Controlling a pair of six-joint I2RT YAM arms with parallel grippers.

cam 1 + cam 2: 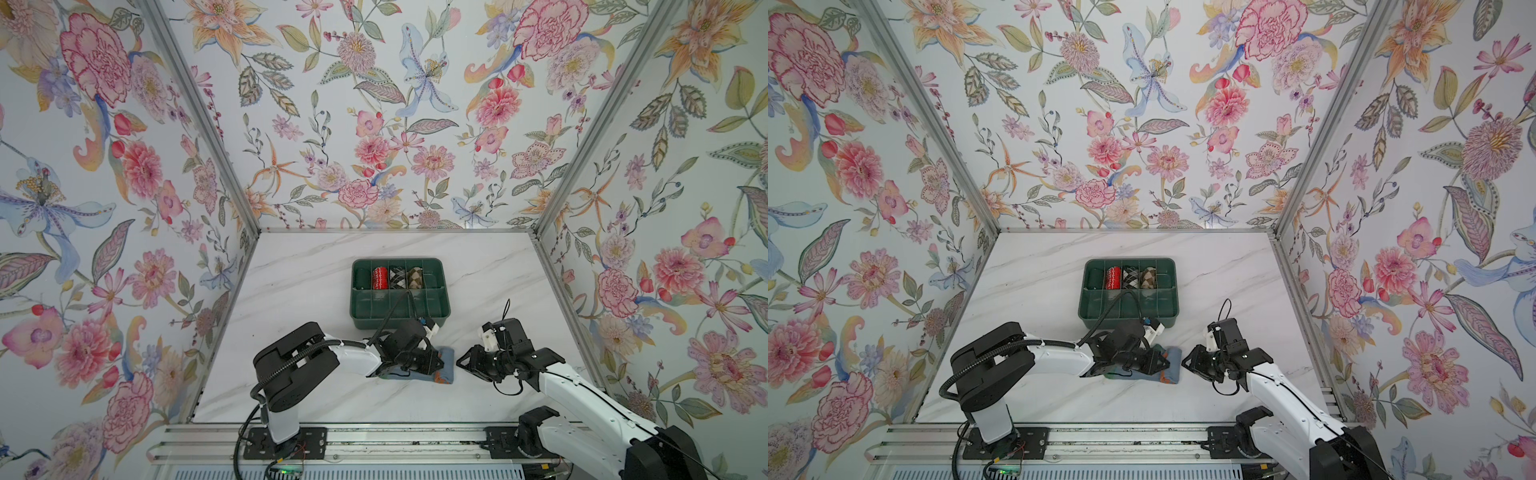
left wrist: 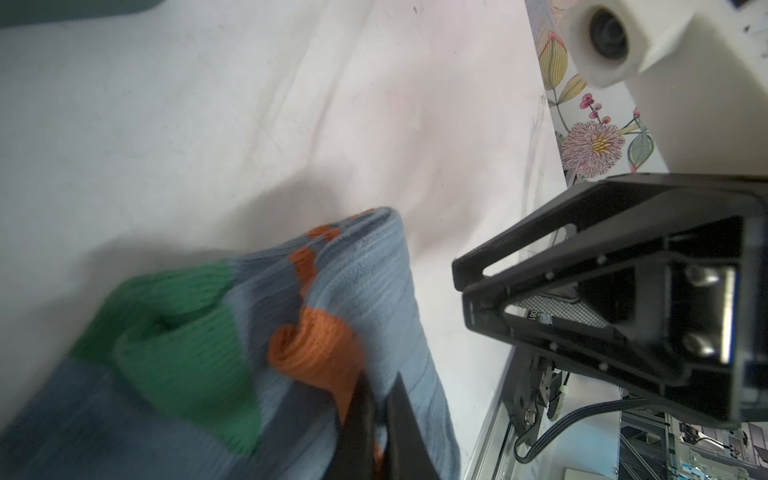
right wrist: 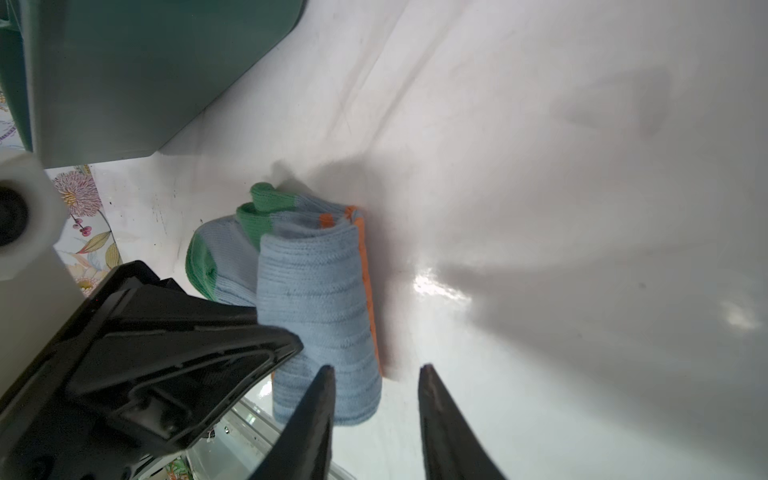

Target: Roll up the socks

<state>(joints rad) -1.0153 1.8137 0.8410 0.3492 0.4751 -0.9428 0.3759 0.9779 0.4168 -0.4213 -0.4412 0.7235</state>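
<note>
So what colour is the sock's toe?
The socks' toe is green, clearest in the right wrist view.

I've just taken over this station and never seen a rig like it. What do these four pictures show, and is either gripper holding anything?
Two robot arms stand at the near edge of a marble table, each ending in a two-fingered gripper. The two wide pictures come from one paired camera overhead, so they look nearly alike. The two close-ups come from cameras on the arms' wrists. On the table lie the socks, grey-blue with green and orange, partly rolled; behind them stands a green tray holding three rolled sock bundles. The left gripper is shut on the socks' fabric. The right gripper is open beside the roll, holding nothing.
</note>
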